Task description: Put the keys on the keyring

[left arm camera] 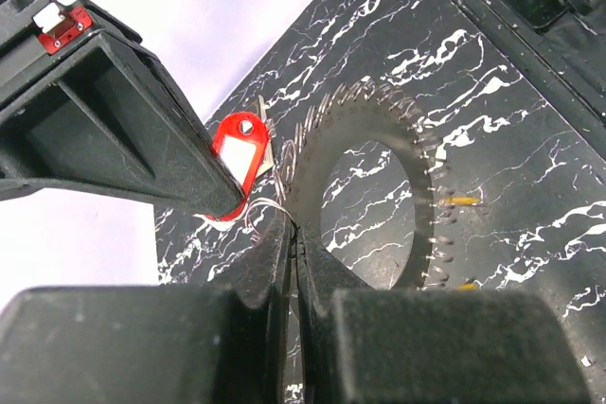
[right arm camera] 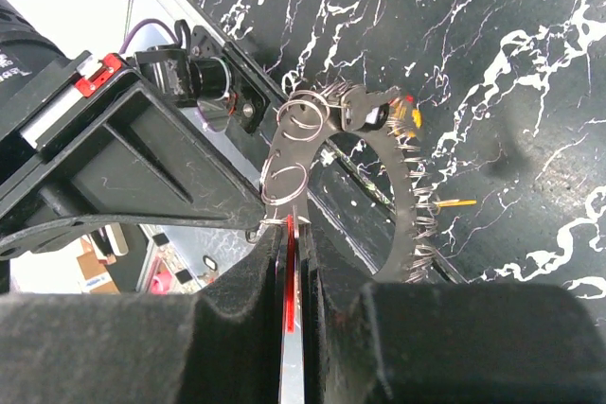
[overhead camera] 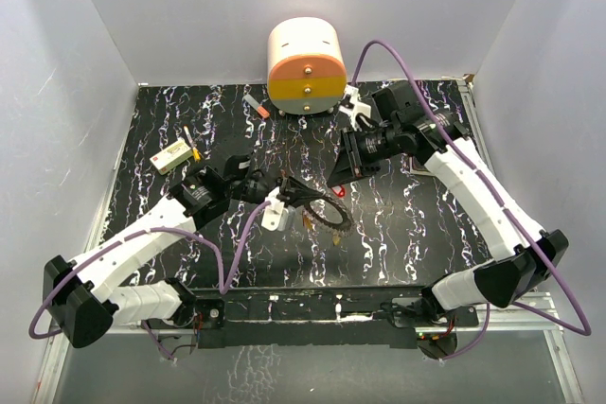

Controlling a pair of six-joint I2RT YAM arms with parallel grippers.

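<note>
Left gripper (left arm camera: 292,234), closest to view, is clamped on the lower-left rim of the keyring (left arm camera: 369,118); right gripper (right arm camera: 292,232) pinches a red key (left arm camera: 237,150) just left of that ring.

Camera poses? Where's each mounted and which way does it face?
Top: high behind the robot, facing down on the table; left arm and right arm show.
Left wrist: on the left arm, facing past the left gripper to the keyring.
Right wrist: facing past the right gripper and its red key to the keyring.
Wrist views share the keyring.
</note>
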